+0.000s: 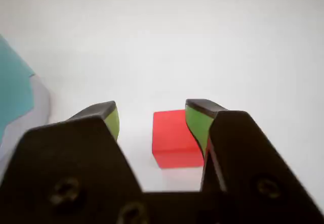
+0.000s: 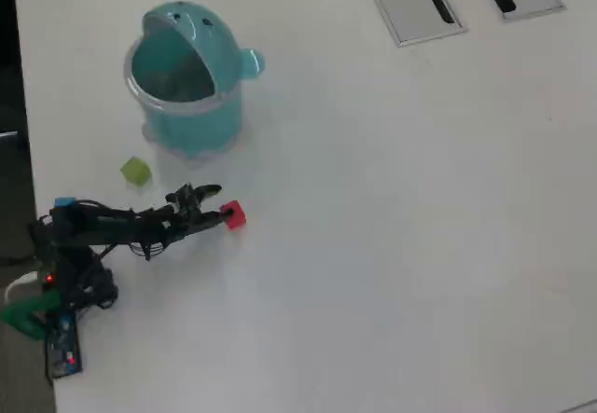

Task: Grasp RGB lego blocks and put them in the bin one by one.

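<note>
Your black two-jawed gripper (image 1: 152, 120) is sitting partly open over the white table (image 1: 212, 37), green pads facing each other, holding nothing. The wrist view is giving you the close look: the small red plastic cube (image 1: 172, 139) is lying on the table between the jaws, hard up against the pad on the view's right, with clear white table showing between the cube and the other pad. Whether that right pad is actually touching the cube, you cannot tell from here.

The overhead view is showing what the wrist camera misses. The teal round plastic bin with the whale-like domed lid (image 2: 189, 82) is standing up-frame of the gripper (image 2: 216, 203), its mouth showing open and its small knob sticking out to the view's right. The red cube (image 2: 233, 214) is lying below and slightly right of that bin, right at the jaw tips. A small yellow-green plastic cube (image 2: 135, 172) is resting just below the bin's lower-left edge, apart from the arm.

In the wrist view only a teal sliver of the bin (image 1: 14, 90) is peeking in at the left edge.
</note>
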